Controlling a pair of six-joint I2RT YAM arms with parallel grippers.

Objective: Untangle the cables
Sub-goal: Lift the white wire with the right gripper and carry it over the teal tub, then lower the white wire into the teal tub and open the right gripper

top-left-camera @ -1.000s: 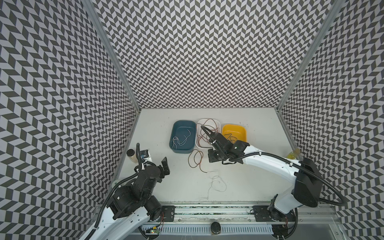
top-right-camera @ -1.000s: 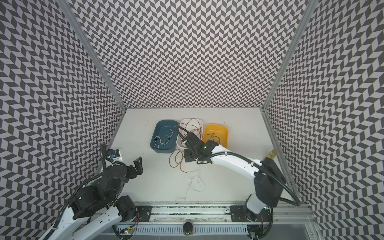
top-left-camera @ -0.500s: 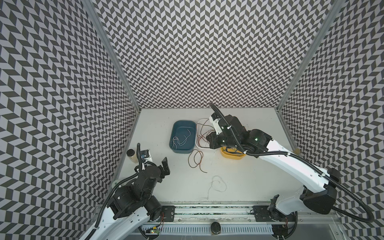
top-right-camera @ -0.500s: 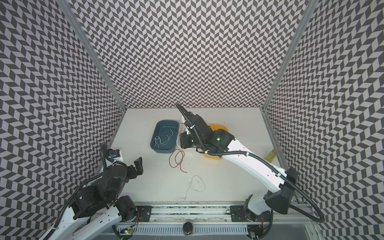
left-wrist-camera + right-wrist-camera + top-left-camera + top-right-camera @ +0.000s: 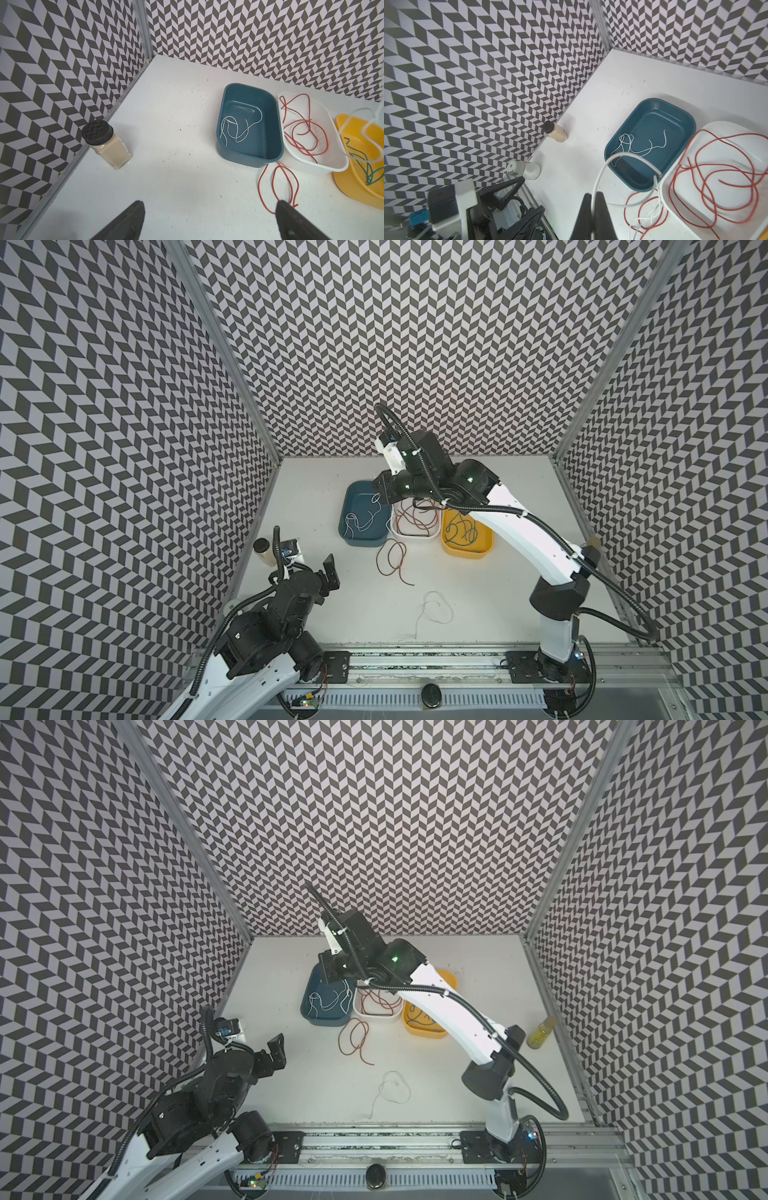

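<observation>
Blue tub (image 5: 362, 542), white tub (image 5: 415, 536), yellow tub (image 5: 465, 554) lined up left to right at the back; spice jar (image 5: 108, 145) by left wall, yellow bottle (image 5: 540, 1033) by right.

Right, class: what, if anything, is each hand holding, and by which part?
The right hand pinches a white cable near one end. The left hand is open and holds nothing.

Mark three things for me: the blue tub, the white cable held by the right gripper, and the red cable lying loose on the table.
blue tub (image 5: 247, 159): left wrist view, near outer wall.
held white cable (image 5: 629, 154): right wrist view, top of its arch.
loose red cable (image 5: 259, 186): left wrist view, outermost strand.
</observation>
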